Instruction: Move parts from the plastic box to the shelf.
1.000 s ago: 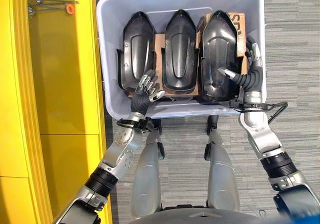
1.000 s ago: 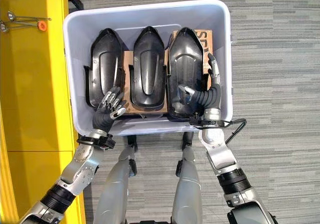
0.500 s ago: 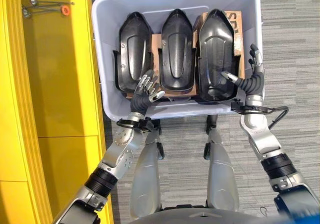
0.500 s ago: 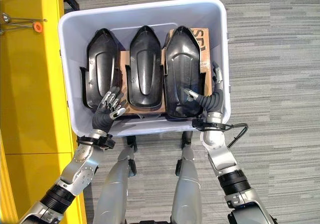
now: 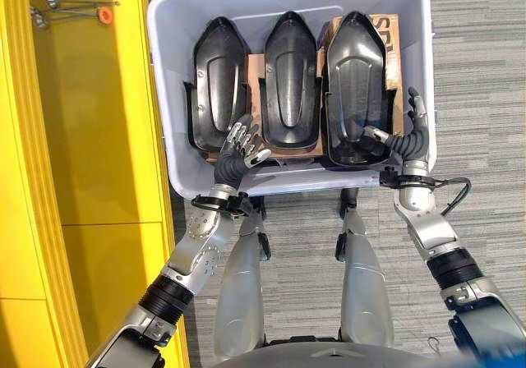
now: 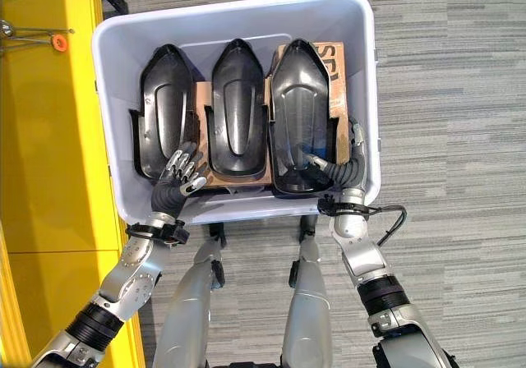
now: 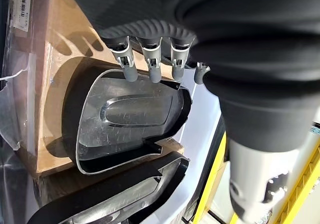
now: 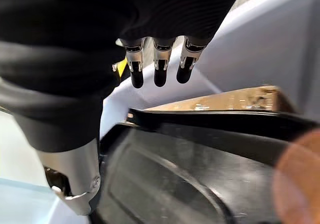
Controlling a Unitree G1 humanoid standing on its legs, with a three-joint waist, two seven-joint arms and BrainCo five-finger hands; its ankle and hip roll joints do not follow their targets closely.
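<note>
- Left eye view: a pale plastic box [image 5: 288, 183] is sitting on grey carpet [image 5: 485, 72] beside a yellow shelf [image 5: 90, 138]. Three black moulded parts are lying side by side inside it on brown cardboard [image 5: 256, 68]: the left part [image 5: 215, 85], the middle part [image 5: 289, 80] and the right part [image 5: 355, 85]. The left hand [image 5: 238, 150] is reaching over the near wall, its relaxed fingers spreading over the near end of the left part. The right hand [image 5: 403, 142] is moving down at the box's near right corner, thumb over the right part's near end and fingers rising along its outer side, spread apart.
- Right eye view: the same scene, with the right hand [image 6: 345, 164] moving down beside the right part without visibly closing round it.
- Left wrist view: straight fingers [image 7: 150, 66] are hanging just above the left part's edge, holding nothing.
- Right wrist view: fingers [image 8: 159, 64] are extending, uncurled, past the right part's rim towards the box wall.
</note>
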